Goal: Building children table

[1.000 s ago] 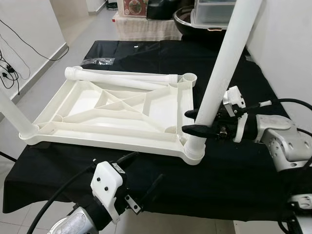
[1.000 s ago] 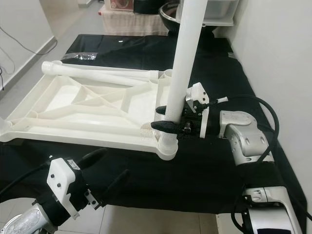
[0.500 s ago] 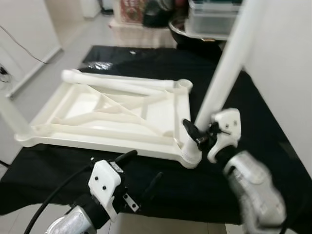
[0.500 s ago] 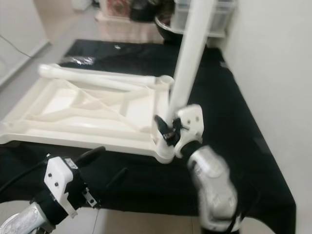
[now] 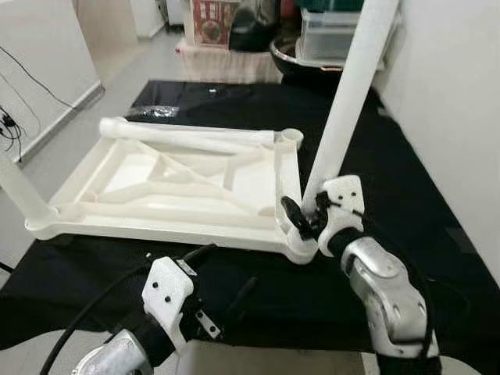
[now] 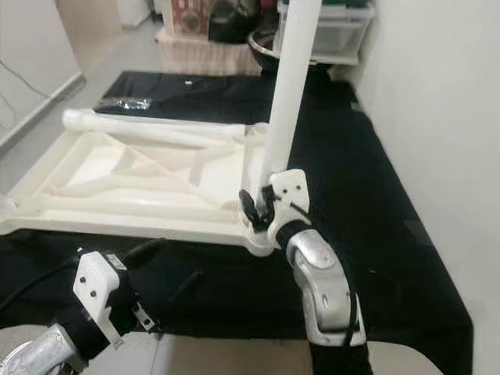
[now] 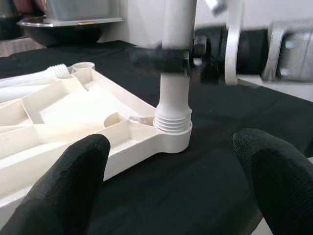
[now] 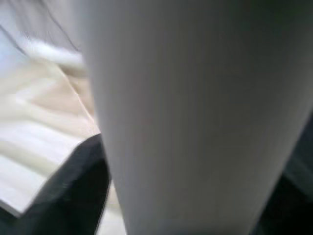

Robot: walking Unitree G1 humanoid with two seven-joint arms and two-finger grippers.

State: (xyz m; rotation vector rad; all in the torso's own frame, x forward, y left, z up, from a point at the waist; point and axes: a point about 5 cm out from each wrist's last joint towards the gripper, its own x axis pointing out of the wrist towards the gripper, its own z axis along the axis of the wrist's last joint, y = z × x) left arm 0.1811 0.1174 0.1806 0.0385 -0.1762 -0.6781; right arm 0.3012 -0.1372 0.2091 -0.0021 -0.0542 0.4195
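Note:
The white plastic tabletop (image 5: 168,183) lies upside down on a black-covered table (image 5: 375,156). A white leg (image 5: 344,101) stands upright in the tabletop's near right corner socket (image 7: 172,133). My right gripper (image 5: 302,216) is shut on this leg just above the socket, and the leg (image 8: 195,117) shows close up in the right wrist view. A second leg (image 5: 19,191) stands in the near left corner. A loose leg (image 5: 187,133) lies across the far edge. My left gripper (image 5: 224,273) hovers open at the table's near edge, its fingers (image 7: 63,188) spread wide, facing the socket.
A crumpled clear bag (image 5: 152,113) lies on the cloth at the far left. Beyond the table are a dark bowl (image 5: 301,58) and plastic boxes (image 5: 332,27). A white wall (image 5: 453,117) runs close along the right. Cables (image 5: 12,125) hang at the left wall.
My right arm has swung from the leg's right side round to its near side, still gripping it. The head camera has shifted. The left gripper has barely moved.

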